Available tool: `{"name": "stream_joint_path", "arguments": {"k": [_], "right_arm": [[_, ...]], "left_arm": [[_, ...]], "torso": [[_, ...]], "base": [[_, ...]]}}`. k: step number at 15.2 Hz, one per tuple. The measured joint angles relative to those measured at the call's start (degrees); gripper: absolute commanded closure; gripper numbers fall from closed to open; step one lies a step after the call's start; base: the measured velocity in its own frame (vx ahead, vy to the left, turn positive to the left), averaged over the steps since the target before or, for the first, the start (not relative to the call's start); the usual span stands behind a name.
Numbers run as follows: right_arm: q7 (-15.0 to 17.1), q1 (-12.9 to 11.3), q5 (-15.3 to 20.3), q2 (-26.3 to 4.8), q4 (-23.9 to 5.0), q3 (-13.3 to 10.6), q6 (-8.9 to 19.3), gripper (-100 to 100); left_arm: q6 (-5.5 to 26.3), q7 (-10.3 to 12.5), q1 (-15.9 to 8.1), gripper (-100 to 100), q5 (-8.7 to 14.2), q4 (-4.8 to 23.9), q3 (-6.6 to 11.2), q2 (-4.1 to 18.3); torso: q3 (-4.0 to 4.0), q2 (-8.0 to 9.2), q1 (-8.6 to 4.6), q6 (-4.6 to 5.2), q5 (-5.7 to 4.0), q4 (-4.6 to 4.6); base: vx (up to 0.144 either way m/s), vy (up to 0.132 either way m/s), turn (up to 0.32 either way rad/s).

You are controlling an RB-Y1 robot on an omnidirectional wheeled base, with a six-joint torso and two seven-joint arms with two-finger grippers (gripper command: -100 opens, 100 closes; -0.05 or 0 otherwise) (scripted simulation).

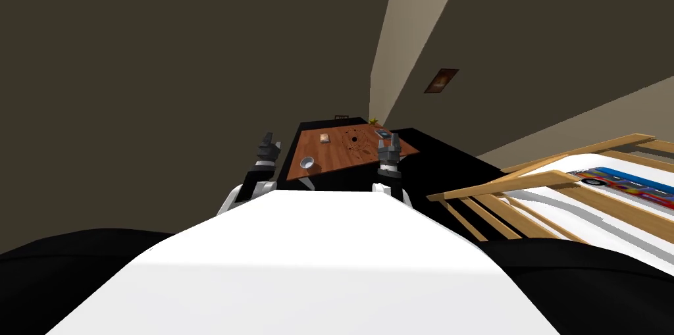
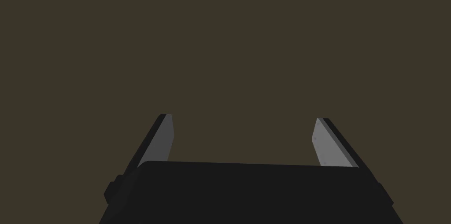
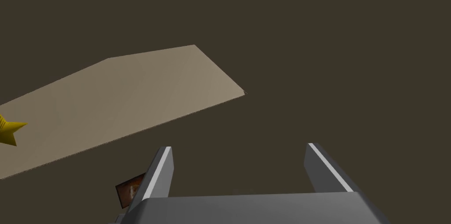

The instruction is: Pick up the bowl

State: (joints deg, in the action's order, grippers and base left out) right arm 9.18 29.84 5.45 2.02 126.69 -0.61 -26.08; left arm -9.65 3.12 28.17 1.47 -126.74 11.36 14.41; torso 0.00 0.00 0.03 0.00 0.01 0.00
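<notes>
On the near left corner of the brown wooden table, the small pale bowl sits upright, closer to our left gripper than to our right gripper. Both grippers hang apart from it — fingers spread wide, holding nothing. A tan block and a dark flat item lie farther back on the table.

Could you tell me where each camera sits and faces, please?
Head view: on the head, looks steeply down and forward at table with bowl; left gripper, right gripper show.
Left wrist: on left hand, faces flat dark surface; open fingers.
Right wrist: on right hand, faces wall, yellow star; open fingers.
Head and right wrist share the star and picture frame.
</notes>
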Motion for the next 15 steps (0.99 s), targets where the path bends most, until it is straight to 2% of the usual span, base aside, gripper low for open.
{"name": "stream_joint_path", "arguments": {"k": [15], "right_arm": [[0.0, 0.0, 0.0, 0.0, 0.0, 0.0, 0.0, 0]], "left_arm": [[16.78, -2.72, -2.57, -100, 3.85, 7.04, 5.26, 0.88]], "torso": [[0.0, 0.0, 0.0, 0.01, 0.0, 0.0]], "base": [[-0.005, 0.004, -0.118]]}}
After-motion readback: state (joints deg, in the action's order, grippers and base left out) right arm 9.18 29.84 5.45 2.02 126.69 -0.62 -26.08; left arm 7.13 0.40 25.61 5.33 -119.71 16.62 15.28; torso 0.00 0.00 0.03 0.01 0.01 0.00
